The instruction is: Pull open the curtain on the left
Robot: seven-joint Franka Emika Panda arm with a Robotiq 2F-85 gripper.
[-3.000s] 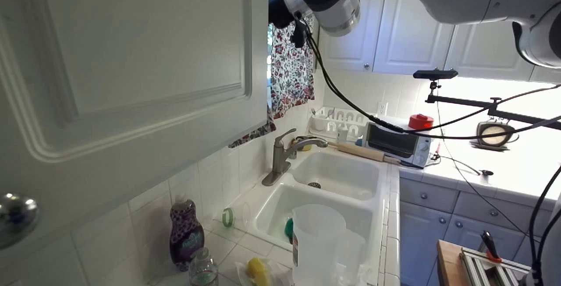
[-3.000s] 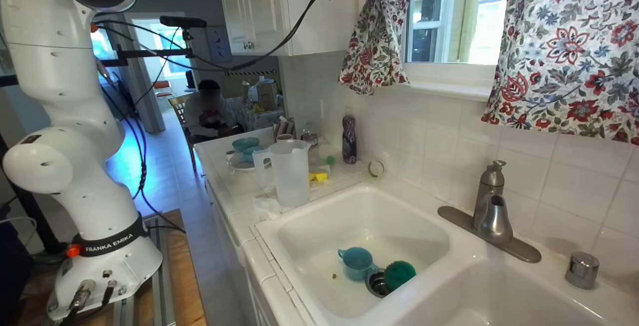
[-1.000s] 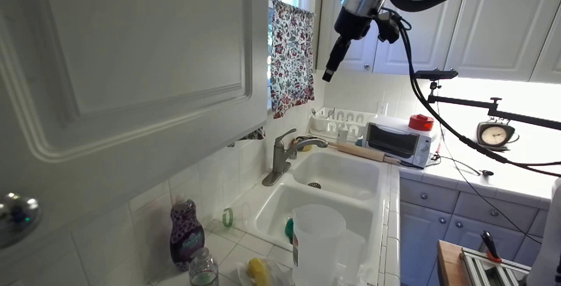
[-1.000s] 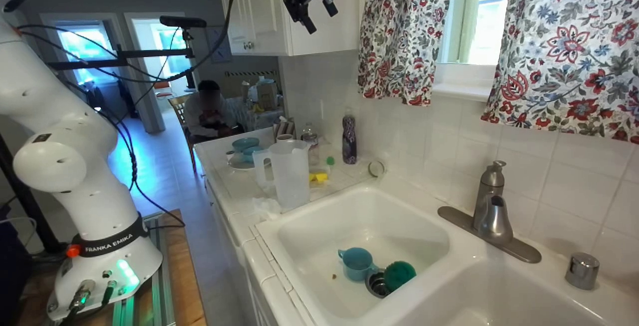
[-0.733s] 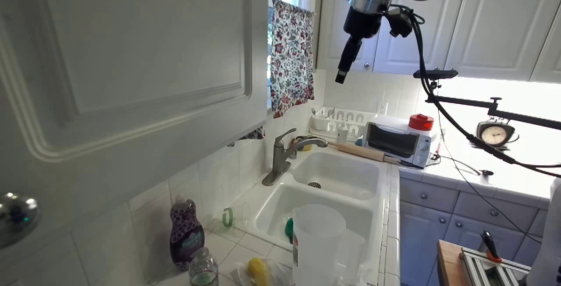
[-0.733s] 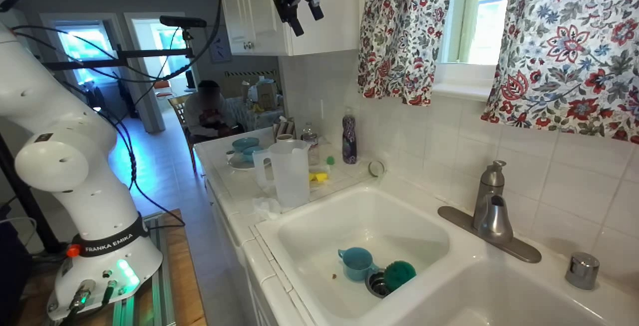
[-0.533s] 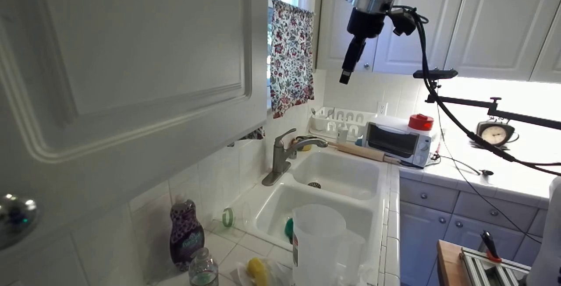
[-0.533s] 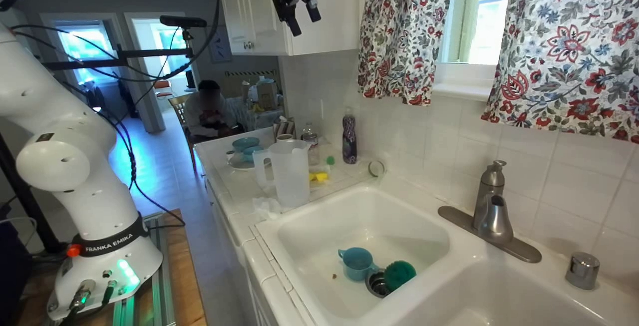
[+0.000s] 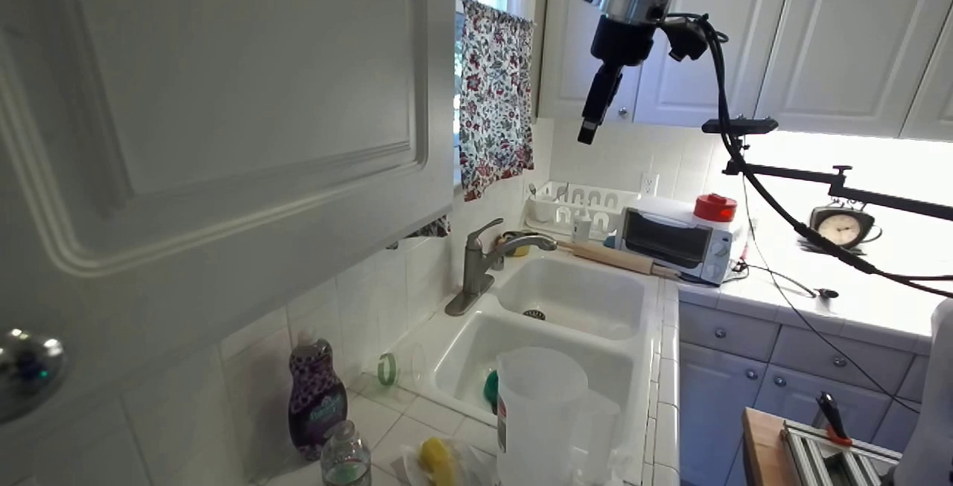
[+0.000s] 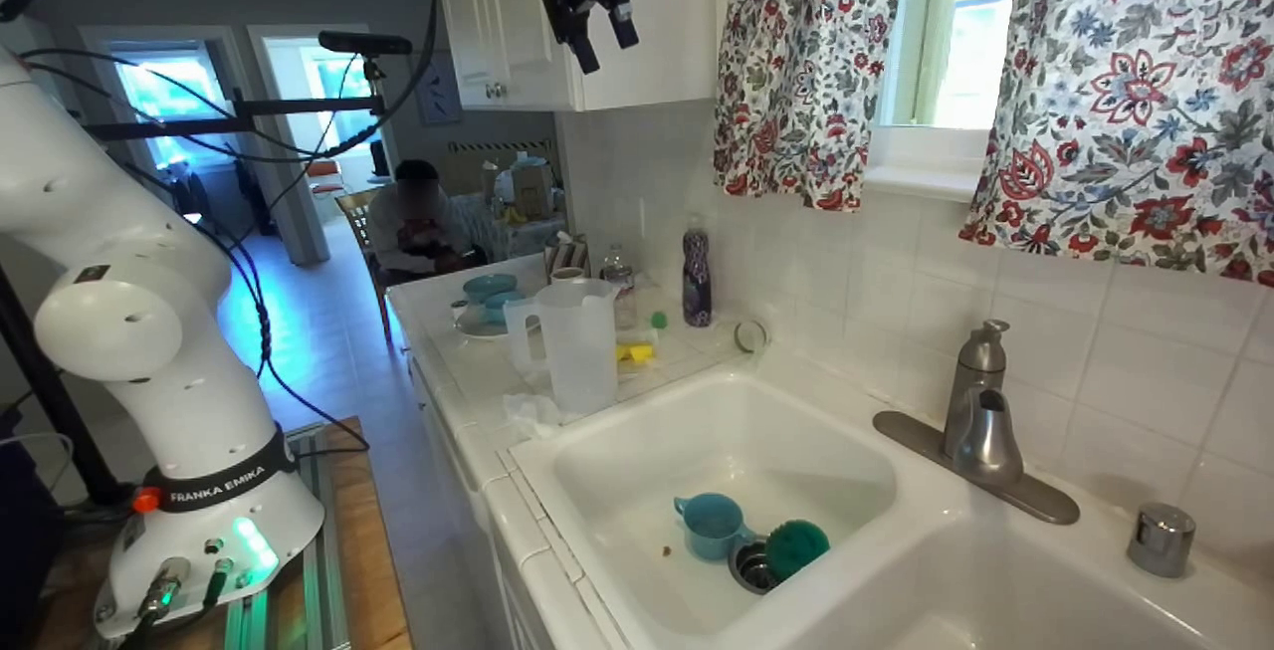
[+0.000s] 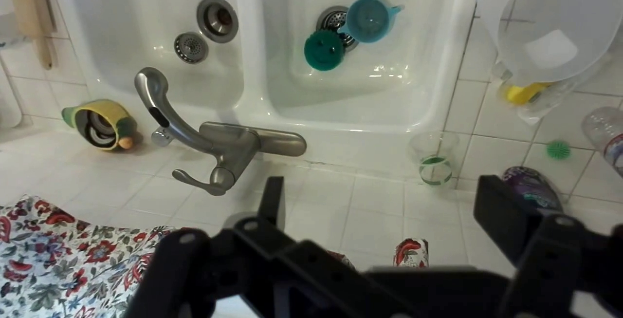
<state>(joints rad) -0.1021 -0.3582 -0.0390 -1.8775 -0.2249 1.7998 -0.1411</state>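
Observation:
The left curtain [image 10: 801, 83], white with red and blue flowers, hangs in loose folds over the left part of the window. A strip of window shows between it and the right curtain [image 10: 1135, 112]. In an exterior view only a low scrap of the left curtain [image 9: 434, 228] shows below the cabinet door. My gripper [image 10: 606, 51] hangs in the air left of the left curtain, apart from it, tilted fingers-down. In the wrist view the gripper [image 11: 382, 196] stands wide open with nothing between its fingers; a bit of left curtain [image 11: 411, 253] shows beyond its body.
A double sink [image 9: 573, 300] with a faucet [image 11: 229, 152] lies below. A pitcher [image 10: 582, 346], a purple soap bottle [image 10: 697, 277] and a clear cup [image 11: 434, 159] stand by it. A wall cabinet [image 10: 647, 23] is behind the gripper; an ajar door [image 9: 246, 99] fills an exterior view.
Three seconds ago the gripper was up at the left curtain, which was bunched leftward. The gripper has since drawn back from the window; the curtain hangs wider, covering more glass. Lately the arm barely moves.

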